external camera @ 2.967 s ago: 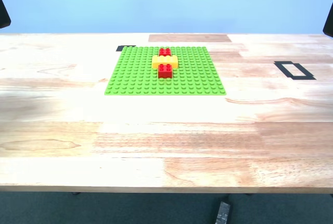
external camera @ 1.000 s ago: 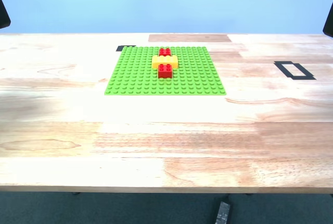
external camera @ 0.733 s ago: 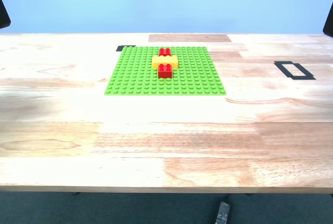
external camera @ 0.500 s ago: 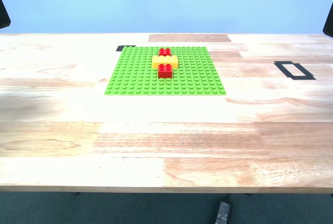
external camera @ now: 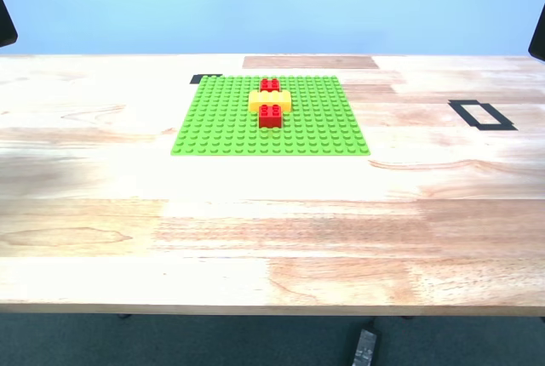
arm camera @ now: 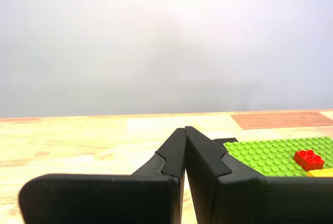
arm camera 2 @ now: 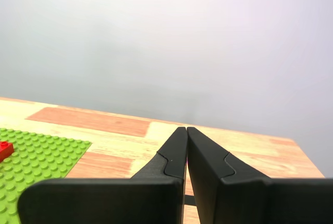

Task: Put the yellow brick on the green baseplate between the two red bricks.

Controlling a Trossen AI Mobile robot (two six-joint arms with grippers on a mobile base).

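Your yellow brick (external camera: 270, 100) is sitting on the green baseplate (external camera: 220, 123), lying crosswise between the two red bricks: the far red brick (external camera: 269, 85) is touching its back edge and the near red brick (external camera: 271, 115) is touching its front edge. All three are lining up in a short column in the rear half of the plate, roughly on its midline. The plate is resting flat on the wooden table (external camera: 272, 230), toward the far side.

My first gripper (arm camera: 184, 130) is hanging above the table with its jaws pressed together tip to tip, nothing between them. Its wrist view is catching a corner of the green baseplate, one red brick and a sliver of yellow.

My second gripper (arm camera 2: 186, 130) is likewise closed, tips meeting, carrying nothing.

A black tape rectangle (external camera: 482, 115) is lying on the table well apart from the plate, toward the exterior view's right. A smaller black tape mark (external camera: 203, 78) is sitting just beside the plate's far corner.
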